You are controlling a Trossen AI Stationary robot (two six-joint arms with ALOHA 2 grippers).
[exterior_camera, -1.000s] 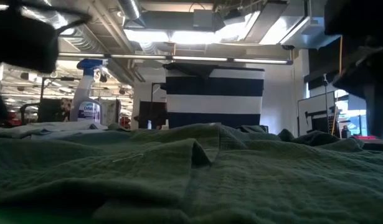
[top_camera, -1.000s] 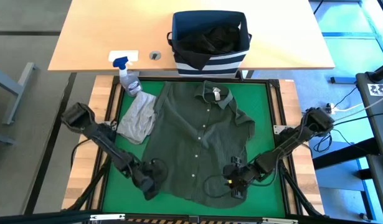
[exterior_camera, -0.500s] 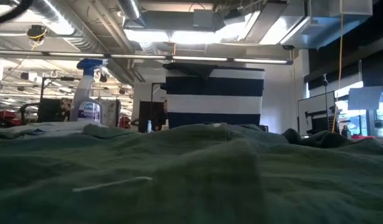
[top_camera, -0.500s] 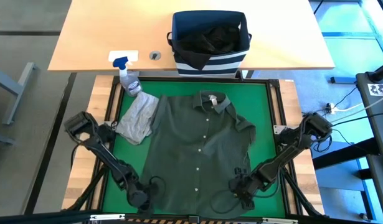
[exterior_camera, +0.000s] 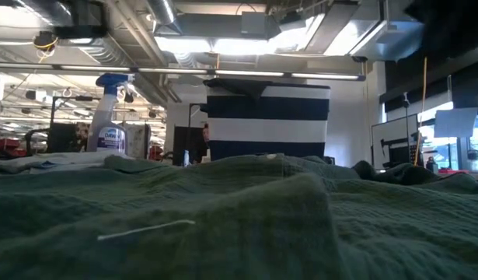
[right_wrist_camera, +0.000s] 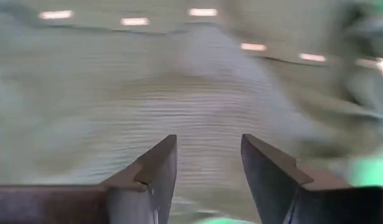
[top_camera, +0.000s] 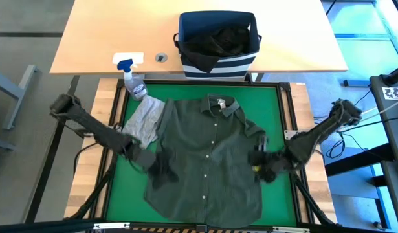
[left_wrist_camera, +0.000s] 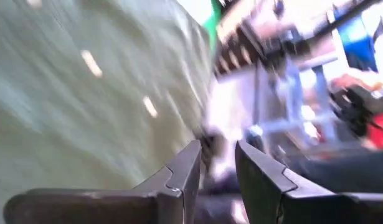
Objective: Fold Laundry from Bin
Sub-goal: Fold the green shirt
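A dark olive green shirt (top_camera: 208,162) lies spread flat, front up, on the green mat (top_camera: 131,188), its collar (top_camera: 223,105) toward the far edge. A light grey garment (top_camera: 143,121) lies crumpled beside its left sleeve. The navy striped bin (top_camera: 218,63) stands on the wooden table behind, with black laundry (top_camera: 218,39) inside. My left gripper (top_camera: 162,173) hovers open above the shirt's left side, and its wrist view shows a bare gap between the fingers (left_wrist_camera: 216,152). My right gripper (top_camera: 258,160) hovers open above the shirt's right side (right_wrist_camera: 208,146).
A clear spray bottle with a blue nozzle (top_camera: 134,81) stands at the mat's far left corner, close to the grey garment. A black metal frame (top_camera: 299,110) borders the mat. In the low view the shirt (exterior_camera: 239,225) fills the foreground before the bin (exterior_camera: 267,120).
Both grippers first went toward the table's near edge at the shirt's hem, then rose and came back toward the far edge above the shirt's sides. The shirt's hem now lies closer to the near edge, and its lower part lies flatter than before.
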